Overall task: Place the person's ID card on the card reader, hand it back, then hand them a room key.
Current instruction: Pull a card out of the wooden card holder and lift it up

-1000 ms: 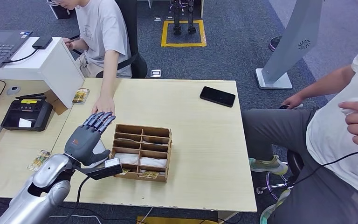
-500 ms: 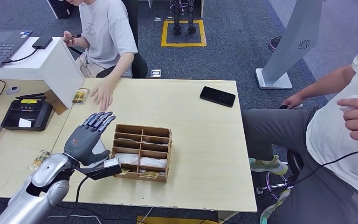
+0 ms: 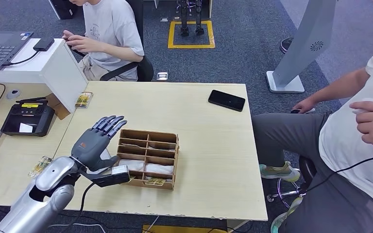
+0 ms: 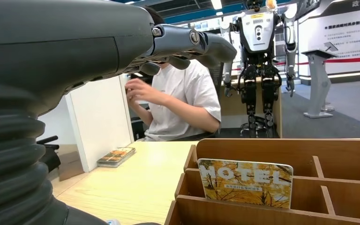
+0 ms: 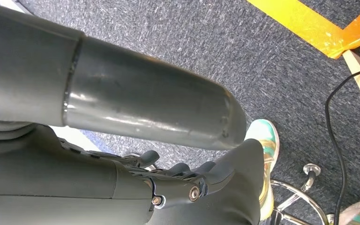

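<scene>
A: At the near left of the pale wooden table [image 3: 209, 145], the left hand [image 3: 95, 141] hovers with its dark fingers [image 3: 109, 124] stretched out flat and apart, holding nothing.

B: What lies under it?

A: A white edge shows just beneath the palm; I cannot tell whether that is the card reader. Just right of the hand stands the brown cardboard compartment box [image 3: 148, 157], and the wrist view shows a yellow-printed hotel key card [image 4: 245, 183] standing upright in one of its slots. I judge the cards stand on edge there so that fingers can pinch one from above.

B: And the ID card?

A: I cannot make it out. The seated person in the grey T-shirt [image 3: 109, 29] at the far left holds both hands close together at the chest; whatever they hold is too small to tell.

B: The right hand?

A: The right hand [image 5: 187, 185] hangs low beside the body over the grey carpet, fingers curled in with nothing between them.

B: What differs from half a second ago?

A: The person's hand, which then rested on the table just beyond the left hand, has drawn back to the chest. The left hand has shifted slightly right, towards the box.
</scene>
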